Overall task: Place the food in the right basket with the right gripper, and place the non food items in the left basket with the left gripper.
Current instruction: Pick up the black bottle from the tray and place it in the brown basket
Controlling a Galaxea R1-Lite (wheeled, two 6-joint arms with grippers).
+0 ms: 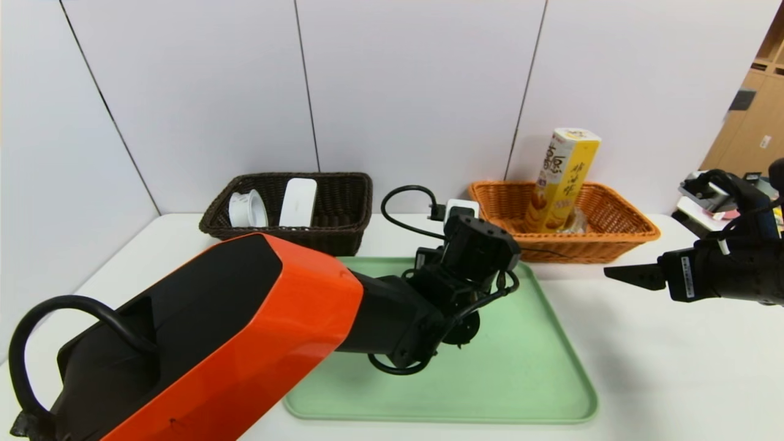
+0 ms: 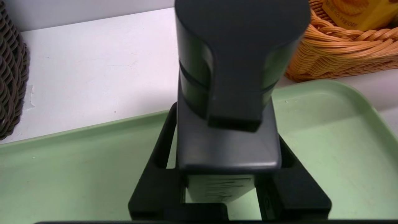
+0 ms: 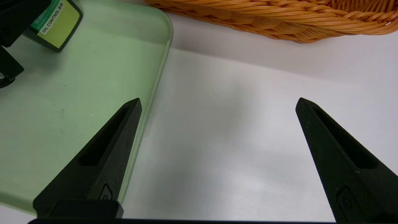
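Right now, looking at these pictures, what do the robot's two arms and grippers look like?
The left arm has a glossy orange casing with black panels, a black wrist and looping black cables; the left gripper is blocky and black. The right arm is all black, with a white barcode label, and the right gripper has two long pointed black fingers, each slotted.

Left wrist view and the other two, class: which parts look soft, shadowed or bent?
Left wrist view: the black pump bottle in the left hand fills the upper middle of the frame, soft. Right wrist view: right hand shadows the table. Head view: wall seams splay outward.
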